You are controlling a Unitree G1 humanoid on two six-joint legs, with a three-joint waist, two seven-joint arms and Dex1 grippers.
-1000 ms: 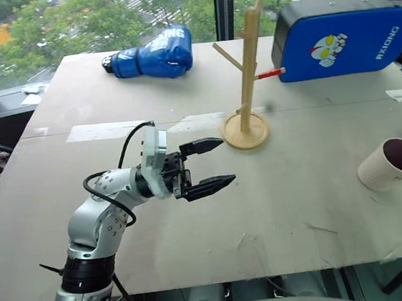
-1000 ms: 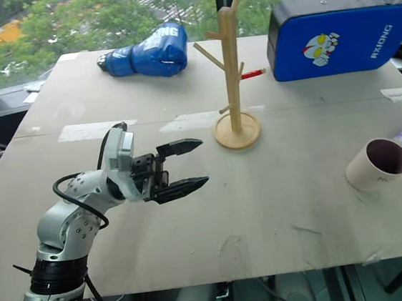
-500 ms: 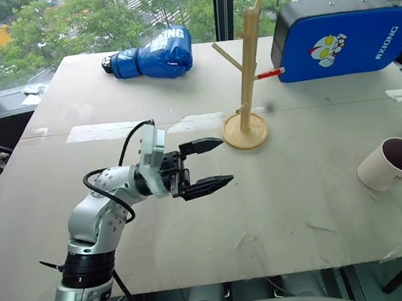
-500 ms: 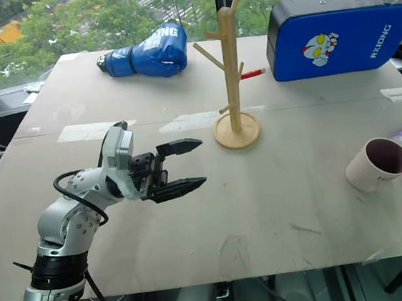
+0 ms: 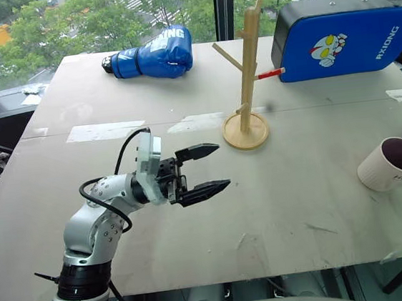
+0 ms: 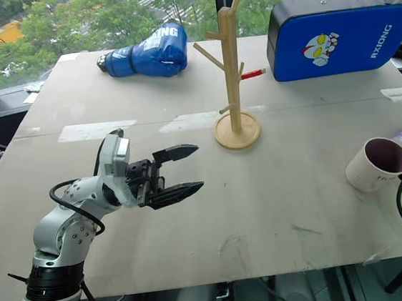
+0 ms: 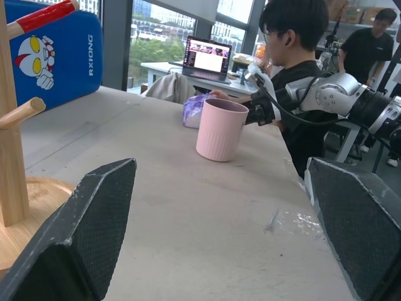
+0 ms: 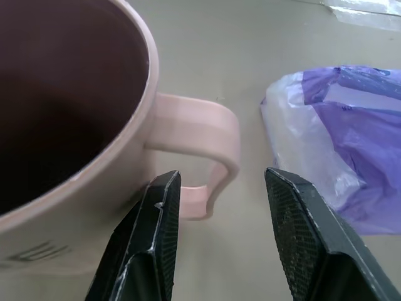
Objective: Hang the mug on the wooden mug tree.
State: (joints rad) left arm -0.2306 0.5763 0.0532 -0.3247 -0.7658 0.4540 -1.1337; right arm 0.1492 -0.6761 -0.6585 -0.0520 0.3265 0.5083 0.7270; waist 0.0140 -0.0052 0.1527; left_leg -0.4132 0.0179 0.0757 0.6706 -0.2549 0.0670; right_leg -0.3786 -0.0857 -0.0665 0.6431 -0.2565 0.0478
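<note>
The pale mug stands upright near the table's right edge, its dark inside showing. In the right wrist view its handle lies between the fingers of my right gripper, which is open, one finger beside the handle's lower end. The wooden mug tree stands at the middle back on its round base, a red-tipped peg pointing right. My left gripper hovers open and empty over the table's middle left, pointing right toward the mug.
A blue boxing glove lies at the back left. A blue padded case stands at the back right behind the tree. A purple plastic bag lies just beside the mug. A person sits beyond the table's right edge.
My right arm's cable and wrist have come into view at the right edge, close to the mug. The left gripper has stayed about where it was. The mug has not moved.
</note>
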